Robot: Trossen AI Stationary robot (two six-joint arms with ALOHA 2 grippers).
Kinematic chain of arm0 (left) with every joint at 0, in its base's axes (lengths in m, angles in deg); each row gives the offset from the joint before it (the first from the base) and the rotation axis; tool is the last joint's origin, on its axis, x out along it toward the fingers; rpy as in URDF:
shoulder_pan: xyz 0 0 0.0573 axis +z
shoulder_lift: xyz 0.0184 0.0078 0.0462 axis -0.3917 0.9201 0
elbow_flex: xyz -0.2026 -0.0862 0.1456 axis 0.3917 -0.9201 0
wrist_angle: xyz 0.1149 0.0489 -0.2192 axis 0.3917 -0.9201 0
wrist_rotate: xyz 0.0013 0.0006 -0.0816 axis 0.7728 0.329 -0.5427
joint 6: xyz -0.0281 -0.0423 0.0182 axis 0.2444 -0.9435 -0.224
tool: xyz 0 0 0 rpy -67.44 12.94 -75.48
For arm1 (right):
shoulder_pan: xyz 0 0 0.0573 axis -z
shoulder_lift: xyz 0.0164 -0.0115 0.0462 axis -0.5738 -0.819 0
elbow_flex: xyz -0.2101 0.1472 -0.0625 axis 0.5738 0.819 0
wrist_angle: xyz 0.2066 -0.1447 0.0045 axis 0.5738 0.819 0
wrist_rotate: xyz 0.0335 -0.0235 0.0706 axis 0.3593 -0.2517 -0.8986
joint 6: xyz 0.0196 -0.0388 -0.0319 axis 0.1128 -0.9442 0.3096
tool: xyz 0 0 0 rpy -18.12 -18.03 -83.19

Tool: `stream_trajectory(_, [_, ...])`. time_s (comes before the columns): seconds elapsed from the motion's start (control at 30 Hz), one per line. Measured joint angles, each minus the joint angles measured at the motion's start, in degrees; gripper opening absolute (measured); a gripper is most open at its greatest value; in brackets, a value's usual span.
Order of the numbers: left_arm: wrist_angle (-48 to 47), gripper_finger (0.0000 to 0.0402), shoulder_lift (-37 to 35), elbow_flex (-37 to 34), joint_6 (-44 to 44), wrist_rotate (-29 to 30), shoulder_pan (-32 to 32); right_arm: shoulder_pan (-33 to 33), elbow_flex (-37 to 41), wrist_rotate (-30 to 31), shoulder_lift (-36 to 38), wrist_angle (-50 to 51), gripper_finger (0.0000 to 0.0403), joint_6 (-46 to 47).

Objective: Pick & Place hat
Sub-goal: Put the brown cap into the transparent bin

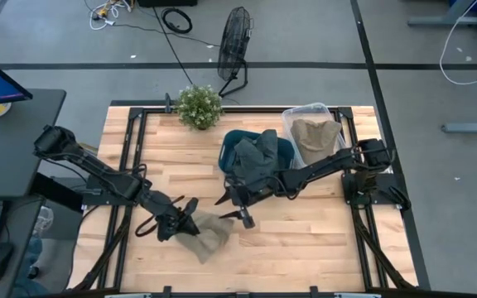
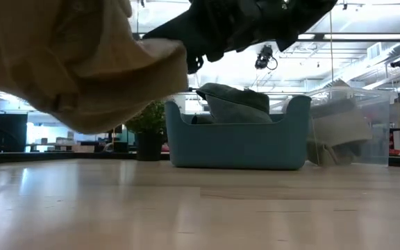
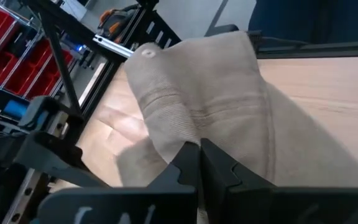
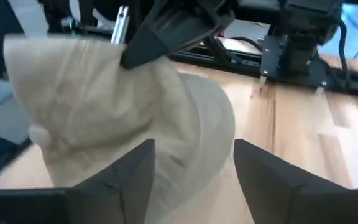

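Note:
A beige cap [image 1: 206,236] hangs from my left gripper [image 1: 180,222] near the table's near edge. The low view shows the cap [image 2: 68,62] clear of the wood. In the left wrist view the cap [image 3: 210,93] spreads ahead of my shut gripper [image 3: 199,163], its top button [image 3: 146,53] showing. My right gripper [image 1: 237,209] is open just right of the cap. In its own wrist view the cap [image 4: 104,106] lies beyond the gap of my right gripper [image 4: 194,180], untouched. My left gripper pinches a fold of the cap's cloth [image 3: 194,134] between its two fingers, coming slantwise from the table's left and above. How many layers it has cannot be told. The cap hangs past the fingertips, slack and lifted clear of the table.
A blue bin [image 1: 291,151] holding dark caps [image 1: 253,156] stands behind my right gripper. Beside it is a clear bin [image 1: 306,111] with a beige cap [image 1: 315,134], and a potted plant [image 1: 199,106] stands at the far edge. Bare wood [image 1: 313,232] stretches to the right.

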Motion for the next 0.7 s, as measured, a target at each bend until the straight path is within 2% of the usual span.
stream_trajectory(0.27, [-0.22, 0.0003, 0.79, 0.00, 0.76, -0.02, 0.05, -0.11, 0.00, -0.70, -1.71, -1.31, 0.0252, 16.63])
stream_trajectory(0.43, [0.00, 0.0003, 1.24, -0.01, 2.20, 0.00, 0.66, -0.66, -0.10, -1.01, -3.78, -3.58, 0.0254, 16.06])
stream_trajectory(0.6, [2.31, 0.0003, 1.22, 0.46, 8.09, -0.02, 1.40, -0.85, -3.21, -2.74, -6.41, 0.23, 0.0255, 17.63])
stream_trajectory(0.7, [1.69, 0.0003, 1.22, 1.43, 8.79, -0.02, 1.73, -0.83, -5.42, -3.12, -7.22, 3.65, 0.0255, 16.68])
